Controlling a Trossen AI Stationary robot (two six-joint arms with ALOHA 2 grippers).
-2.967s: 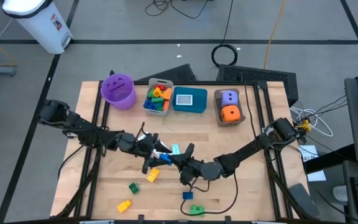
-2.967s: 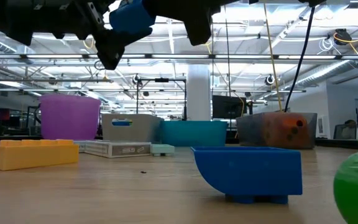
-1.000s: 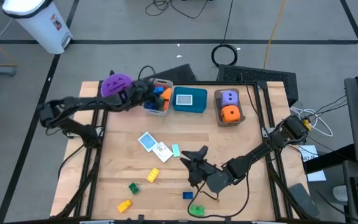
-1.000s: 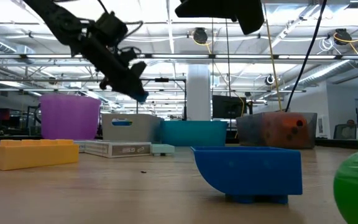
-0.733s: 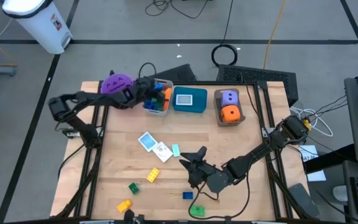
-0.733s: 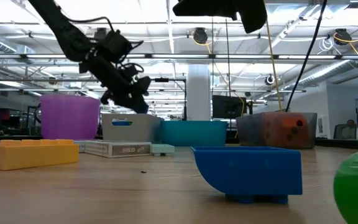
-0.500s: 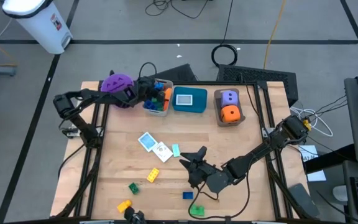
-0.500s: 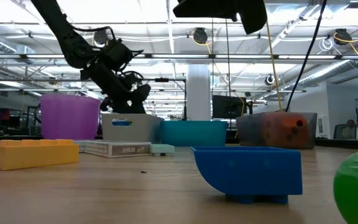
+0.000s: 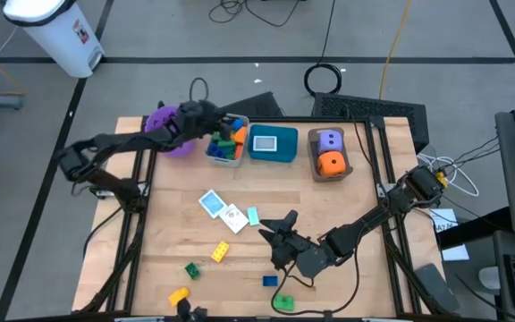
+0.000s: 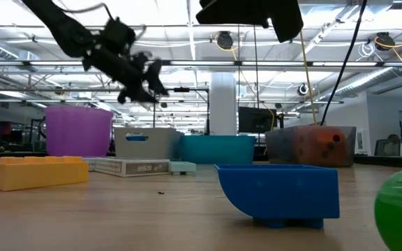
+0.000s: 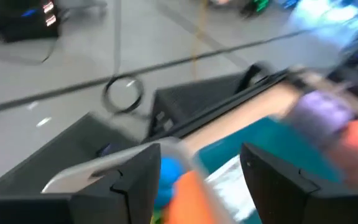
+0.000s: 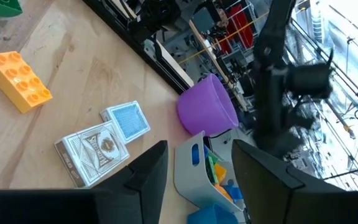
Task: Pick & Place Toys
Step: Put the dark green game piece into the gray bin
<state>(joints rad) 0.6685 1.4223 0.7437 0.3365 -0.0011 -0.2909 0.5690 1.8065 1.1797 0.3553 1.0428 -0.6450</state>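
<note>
- From above, the left gripper point(image 9: 211, 117) hangs over the rim of the grey bin point(image 9: 213, 152), which holds a heap of bricks point(image 9: 229, 140), beside the purple bucket point(image 9: 161, 119). I cannot tell from this view how wide its fingers stand. The right gripper point(image 9: 278, 234) waits high over the table point(image 9: 347, 206), near a blue brick point(image 9: 270, 281) and a green brick point(image 9: 282, 302). Loose toys lie well apart: two cards point(image 9: 221, 208), an orange brick point(image 9: 219, 252), a small green brick point(image 9: 191, 269) and a yellow brick point(image 9: 178, 295).
- At table height, the left gripper point(image 10: 147, 78) sits clear above the bin, its fingers parted with nothing between them. Judging by that, the drop is done; a good exit lifts straight up before swinging away, so nothing catches the bin wall.
- Past the left wrist, the fingers point(image 11: 138, 174) stand apart with nothing gripped, and blurred bricks lie beyond them.
- Past the right wrist, the fingers point(image 12: 151, 168) are half open and hold nothing. The cards point(image 12: 110, 137) and orange brick point(image 12: 17, 81) lie ahead, so the next pick probably wants a flat, low approach to the thin cards.
</note>
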